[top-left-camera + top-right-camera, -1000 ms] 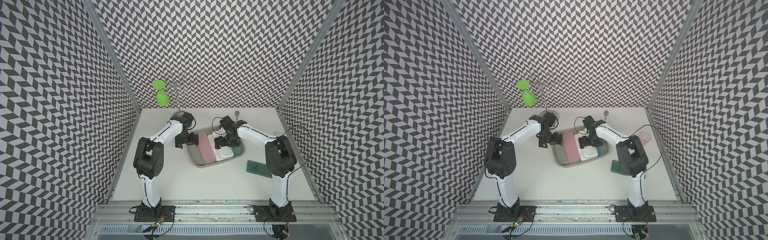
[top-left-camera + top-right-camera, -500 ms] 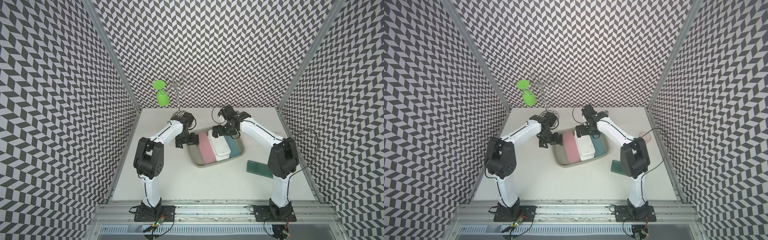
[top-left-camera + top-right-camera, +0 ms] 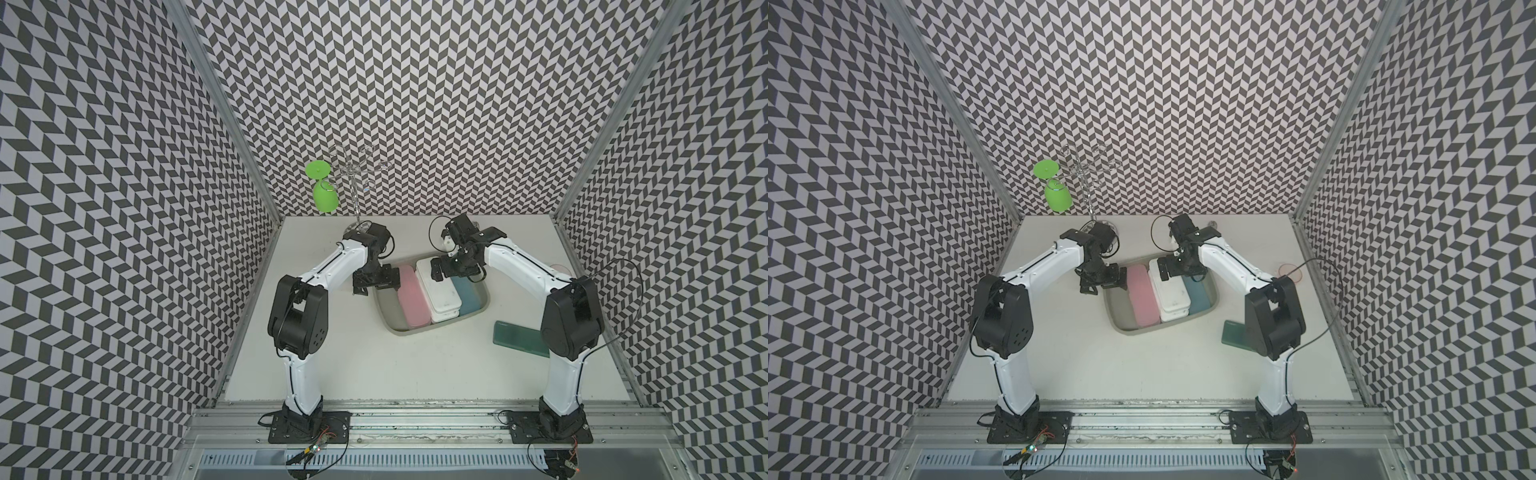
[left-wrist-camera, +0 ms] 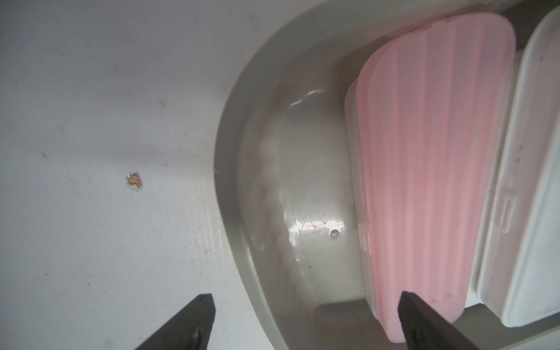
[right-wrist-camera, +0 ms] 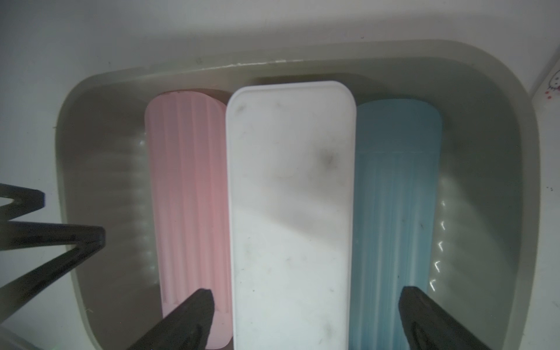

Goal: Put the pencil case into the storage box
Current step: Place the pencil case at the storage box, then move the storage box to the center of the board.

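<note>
Green pencil case lies outside the storage box, which four cases crowd, so it may land tilted; left gripper and right gripper both gape empty.

Both top views look steeply down from high above the metal base rail, far off, taking in the whole white tabletop and the large grey plastic storage box. The left wrist camera sits close over one rounded corner of that box, facing down. The right wrist camera, a little farther back, looks down into the whole box. All four views share the box.
</note>
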